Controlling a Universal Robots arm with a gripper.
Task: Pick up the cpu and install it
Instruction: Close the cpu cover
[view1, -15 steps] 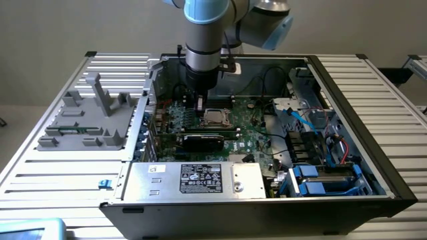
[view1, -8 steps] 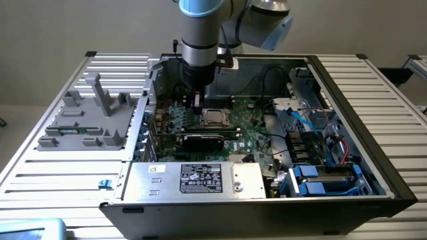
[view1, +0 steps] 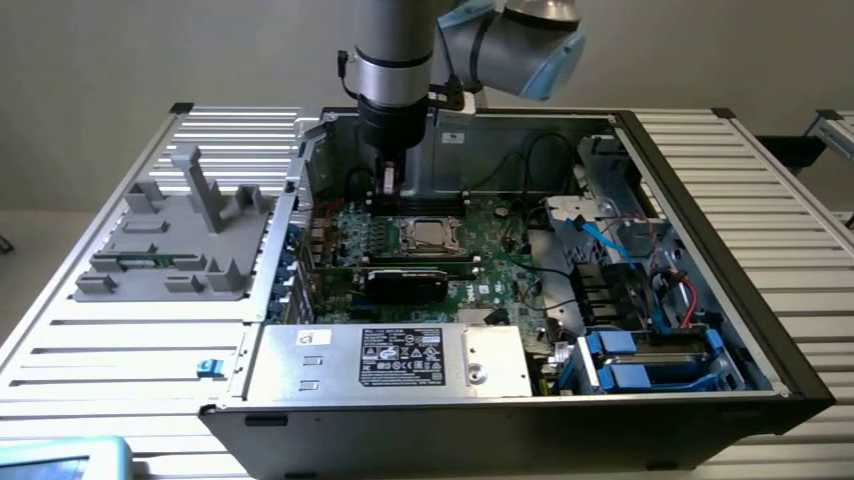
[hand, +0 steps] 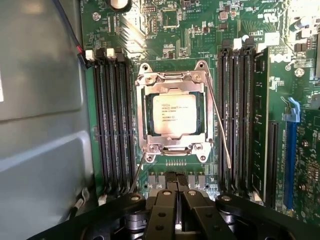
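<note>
The cpu (hand: 174, 114), a square chip with a shiny silver-tan top and printed text, lies flat inside the socket on the green motherboard, with the metal frame (hand: 172, 77) around its edges. In the exterior view the cpu (view1: 427, 235) sits in the middle of the board inside the open computer case. My gripper (hand: 176, 186) hangs above the board a short way off the socket's edge, fingers shut together with nothing between them. In the exterior view the gripper (view1: 388, 188) points straight down near the case's back wall, above and to the exterior view's left of the cpu.
Black memory slots (hand: 112, 125) flank the socket, and they stand empty. Two thin wire levers (hand: 220, 127) lie beside the frame. A grey fixture (view1: 174, 250) rests outside the case. The power supply (view1: 387, 355) and a black card (view1: 407, 283) lie in front.
</note>
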